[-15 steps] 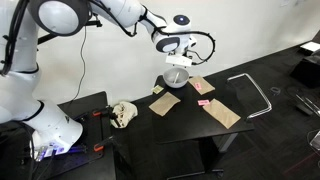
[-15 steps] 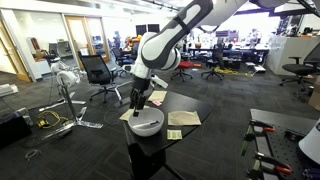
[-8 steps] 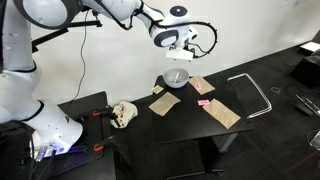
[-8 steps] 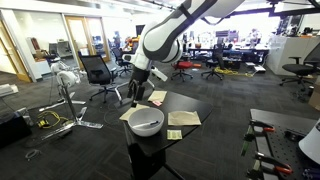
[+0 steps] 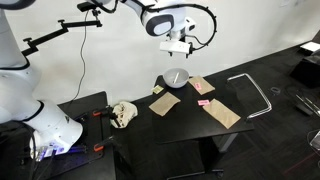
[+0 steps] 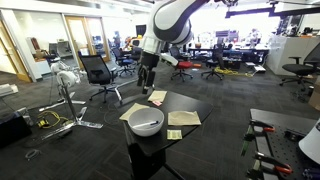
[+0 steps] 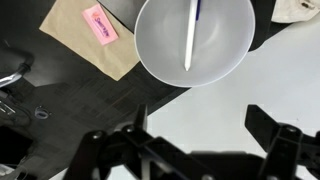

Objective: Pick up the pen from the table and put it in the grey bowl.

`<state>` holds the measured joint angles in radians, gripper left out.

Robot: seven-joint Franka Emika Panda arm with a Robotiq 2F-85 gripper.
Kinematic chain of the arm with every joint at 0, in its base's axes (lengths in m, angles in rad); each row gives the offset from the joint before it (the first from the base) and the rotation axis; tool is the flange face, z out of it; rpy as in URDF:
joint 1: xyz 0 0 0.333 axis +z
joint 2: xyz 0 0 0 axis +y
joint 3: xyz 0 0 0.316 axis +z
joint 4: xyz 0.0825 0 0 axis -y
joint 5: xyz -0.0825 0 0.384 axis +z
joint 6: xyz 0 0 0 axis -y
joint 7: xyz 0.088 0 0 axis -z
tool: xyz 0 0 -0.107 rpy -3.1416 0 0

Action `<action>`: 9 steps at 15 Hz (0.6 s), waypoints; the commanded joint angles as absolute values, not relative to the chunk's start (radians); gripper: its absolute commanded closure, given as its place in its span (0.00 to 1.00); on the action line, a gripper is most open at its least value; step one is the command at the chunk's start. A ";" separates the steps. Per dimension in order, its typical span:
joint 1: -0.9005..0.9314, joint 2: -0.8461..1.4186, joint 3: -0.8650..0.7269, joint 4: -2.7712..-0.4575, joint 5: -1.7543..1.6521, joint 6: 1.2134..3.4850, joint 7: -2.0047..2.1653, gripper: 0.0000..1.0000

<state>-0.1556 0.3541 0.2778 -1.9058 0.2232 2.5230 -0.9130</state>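
Observation:
The grey bowl (image 7: 195, 40) sits on the black table, and the white pen (image 7: 191, 35) with a dark tip lies inside it. The bowl also shows in both exterior views (image 5: 176, 78) (image 6: 146, 122); the pen is small but can be made out there. My gripper (image 7: 205, 125) is open and empty, with nothing between its fingers. It hangs well above the bowl in both exterior views (image 5: 181, 50) (image 6: 148, 84).
Brown paper sheets lie around the bowl (image 5: 164, 103) (image 5: 221, 113) (image 6: 183, 118). One sheet carries a pink sticky note (image 7: 100, 23). A crumpled cloth (image 5: 123, 113) lies near my base. A metal bar (image 5: 258, 93) lies at the table's far side.
The gripper has risen straight up from just above the bowl to well above it. The pen stays in the bowl.

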 commanded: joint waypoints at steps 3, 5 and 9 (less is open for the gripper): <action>-0.130 0.200 0.192 -1.994 0.234 2.363 -0.896 0.00; -0.112 0.242 0.175 -1.956 0.234 2.378 -0.919 0.00; -0.109 0.216 0.157 -1.978 0.233 2.366 -0.918 0.00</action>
